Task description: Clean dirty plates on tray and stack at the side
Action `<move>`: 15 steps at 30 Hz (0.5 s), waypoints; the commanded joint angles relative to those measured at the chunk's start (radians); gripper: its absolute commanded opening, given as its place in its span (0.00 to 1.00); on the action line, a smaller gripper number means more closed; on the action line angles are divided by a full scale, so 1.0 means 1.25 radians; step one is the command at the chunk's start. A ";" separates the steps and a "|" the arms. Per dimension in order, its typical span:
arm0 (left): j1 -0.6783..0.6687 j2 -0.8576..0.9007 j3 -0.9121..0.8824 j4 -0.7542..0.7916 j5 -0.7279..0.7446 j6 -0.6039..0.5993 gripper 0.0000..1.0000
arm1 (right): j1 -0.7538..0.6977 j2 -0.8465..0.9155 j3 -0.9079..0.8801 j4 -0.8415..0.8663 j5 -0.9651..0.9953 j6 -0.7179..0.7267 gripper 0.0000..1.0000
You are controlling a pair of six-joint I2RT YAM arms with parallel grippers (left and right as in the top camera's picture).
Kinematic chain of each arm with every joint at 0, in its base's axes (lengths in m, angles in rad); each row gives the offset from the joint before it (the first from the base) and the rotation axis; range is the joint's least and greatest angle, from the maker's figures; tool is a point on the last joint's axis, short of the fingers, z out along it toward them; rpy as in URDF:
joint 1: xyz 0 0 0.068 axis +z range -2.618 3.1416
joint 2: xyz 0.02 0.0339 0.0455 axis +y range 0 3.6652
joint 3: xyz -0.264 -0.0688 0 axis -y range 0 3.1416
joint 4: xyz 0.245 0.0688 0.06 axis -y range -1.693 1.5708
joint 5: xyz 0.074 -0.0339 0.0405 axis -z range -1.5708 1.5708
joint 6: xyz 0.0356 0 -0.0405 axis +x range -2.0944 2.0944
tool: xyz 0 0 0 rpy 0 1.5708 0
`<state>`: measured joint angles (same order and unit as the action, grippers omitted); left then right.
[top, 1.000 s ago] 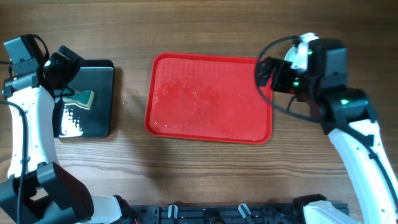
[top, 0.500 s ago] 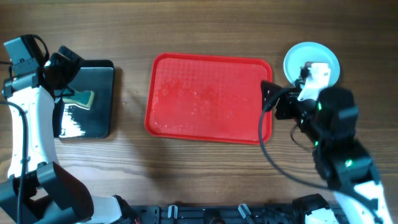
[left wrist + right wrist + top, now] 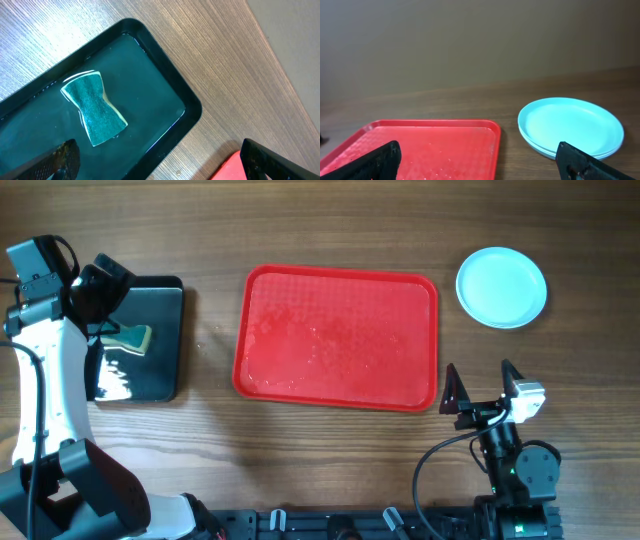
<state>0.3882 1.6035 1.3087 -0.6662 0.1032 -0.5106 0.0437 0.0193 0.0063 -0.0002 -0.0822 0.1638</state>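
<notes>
The red tray lies mid-table with no plates on it, only small specks; it also shows in the right wrist view, and a corner shows in the left wrist view. The plates sit stacked on the table right of the tray's far corner, a pale turquoise one on top; the right wrist view shows stacked rims beneath it. My right gripper is open and empty near the front right, facing tray and stack. My left gripper is open and empty above the black tray.
A glossy black tray holding water stands at the left, with a teal sponge in it, also in the left wrist view. Bare wood lies between the two trays and in front of the red tray.
My right arm has drawn back from over the plate stack at the far right to the front right of the table, uncovering the stack. The left arm has not moved.
</notes>
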 commanded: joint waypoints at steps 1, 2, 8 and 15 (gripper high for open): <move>0.002 0.002 0.003 0.002 0.004 0.004 1.00 | -0.005 -0.013 -0.001 0.001 0.014 -0.026 1.00; 0.002 0.002 0.003 0.002 0.004 0.004 1.00 | -0.005 -0.012 -0.001 0.001 0.014 -0.026 1.00; 0.002 0.002 0.003 0.002 0.004 0.004 1.00 | -0.005 -0.007 -0.001 0.001 0.014 -0.026 1.00; 0.002 0.002 0.003 -0.008 0.004 0.004 1.00 | -0.005 -0.007 -0.001 0.001 0.014 -0.026 1.00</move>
<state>0.3882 1.6035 1.3083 -0.6662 0.1032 -0.5106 0.0437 0.0193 0.0063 -0.0006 -0.0776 0.1509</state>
